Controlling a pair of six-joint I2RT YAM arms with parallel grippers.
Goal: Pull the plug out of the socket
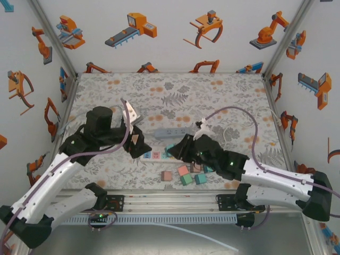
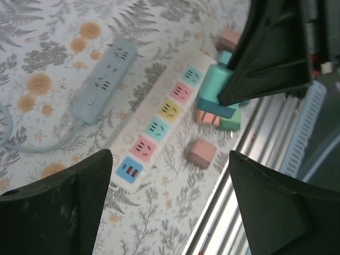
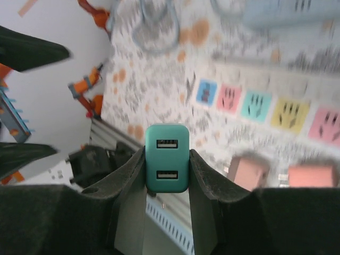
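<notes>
The right gripper (image 3: 167,151) has its jaws closed on the plug (image 3: 167,158), one finger pressed to each long side of the teal body. The plug's long axis runs along the fingers. Its face with the two USB ports looks back at the wrist, so the opposite end points away from the jaws, down toward the surface (image 1: 223,90). The prongs themselves show at that end.

From the left wrist, the plug (image 2: 215,95) hangs tilted under the right jaws, just past the end of the strip (image 2: 159,119) nearest its teal socket. Every socket of the strip shows bare, so the plug is out of it. I cannot tell whether the plug's lower edge touches anything below. Right under the held plug lie a pink block and a green block (image 2: 232,123). Another pink block (image 2: 201,153) sits a little nearer the left jaws.

The left gripper (image 2: 170,159) hovers with its jaws wide and empty, with the blue-socket end of the strip between them. A blue strip (image 2: 103,79) lies beyond the left jaws, parallel to the first and apart from it.

From above, both grippers meet over the strip (image 1: 154,155), the left gripper (image 1: 141,146) close beside the right (image 1: 175,150).
</notes>
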